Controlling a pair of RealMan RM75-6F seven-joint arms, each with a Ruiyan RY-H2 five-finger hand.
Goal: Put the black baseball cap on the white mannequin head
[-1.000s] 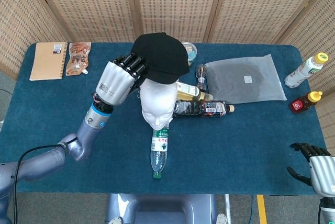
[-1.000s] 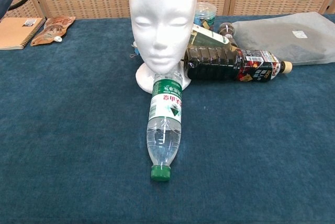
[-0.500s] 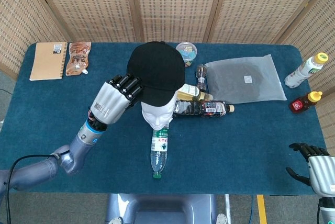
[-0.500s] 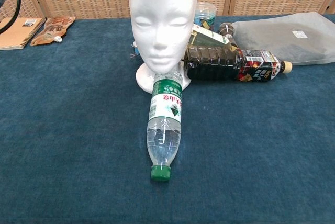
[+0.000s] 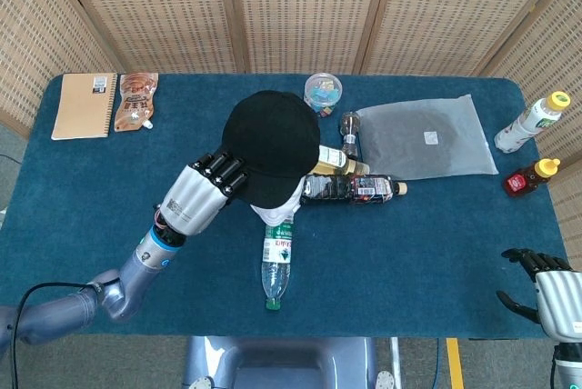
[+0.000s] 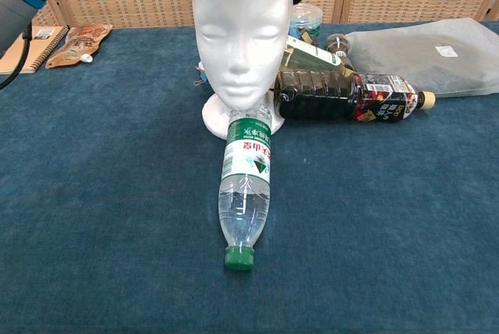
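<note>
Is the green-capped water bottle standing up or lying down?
Lying down. The water bottle lies flat on the blue table, green cap toward the camera.

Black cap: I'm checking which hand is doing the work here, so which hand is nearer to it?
Left. The left hand grips the black cap at its edge; the right hand hovers at the table's near right corner.

- Both views are bright and evenly lit, with no dim corners.
- Light seems to fall from above: the white foam mannequin head (image 6: 241, 33) is bright on the forehead and nose, with soft grey shade under the chin.
- Shadows on the dark blue felt tablecloth (image 5: 427, 234) are faint and short.
- The translucent grey plastic bag (image 5: 427, 137), right of the mannequin head, shows a mild sheen.
- The clear water bottle with a green cap (image 6: 245, 192) in front of the head carries small highlights.
- Focus is sharp; no motion blur.
</note>
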